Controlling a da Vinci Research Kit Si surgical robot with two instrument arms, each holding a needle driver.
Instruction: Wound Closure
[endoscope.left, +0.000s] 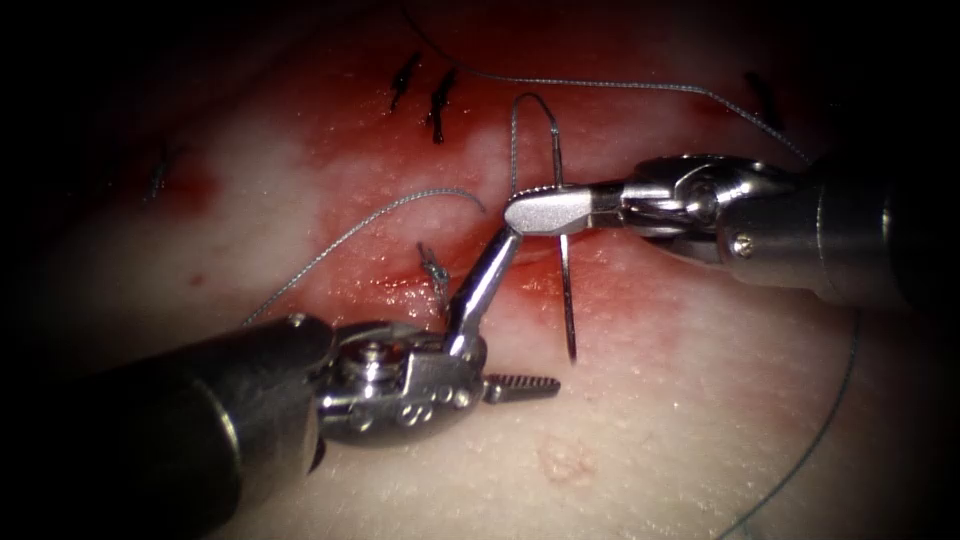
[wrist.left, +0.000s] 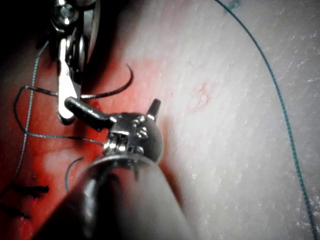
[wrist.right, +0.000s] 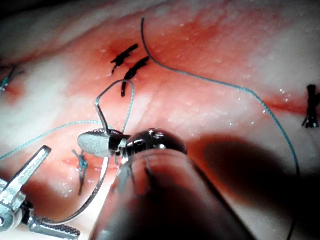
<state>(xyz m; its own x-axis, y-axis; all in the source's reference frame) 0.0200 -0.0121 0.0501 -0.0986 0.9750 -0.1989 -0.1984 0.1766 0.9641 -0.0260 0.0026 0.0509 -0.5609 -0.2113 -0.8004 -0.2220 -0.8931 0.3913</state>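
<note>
My left tool (endoscope.left: 505, 312) came in low from the left, its polished steel jaws spread wide: one smooth blade reached up toward the right tool, the other, with a serrated face, lay flat over pale tissue (endoscope.left: 680, 400), and they held nothing. Above it a thin braided thread (endoscope.left: 360, 230) curved across the glistening red fluid (endoscope.left: 400, 160), with dark knotted cut ends (endoscope.left: 437, 100) farther up. My right tool (endoscope.left: 548, 212) had its blunt jaws closed on the needle (endoscope.left: 566, 290), gripping near the thread end of its curve; the slim dark shaft ran down free over the cut (endoscope.left: 420, 285), its tip above the tissue, not in it. Right of the needle lay open, grainy pale tissue, edged by a long sweep of thread.
</note>
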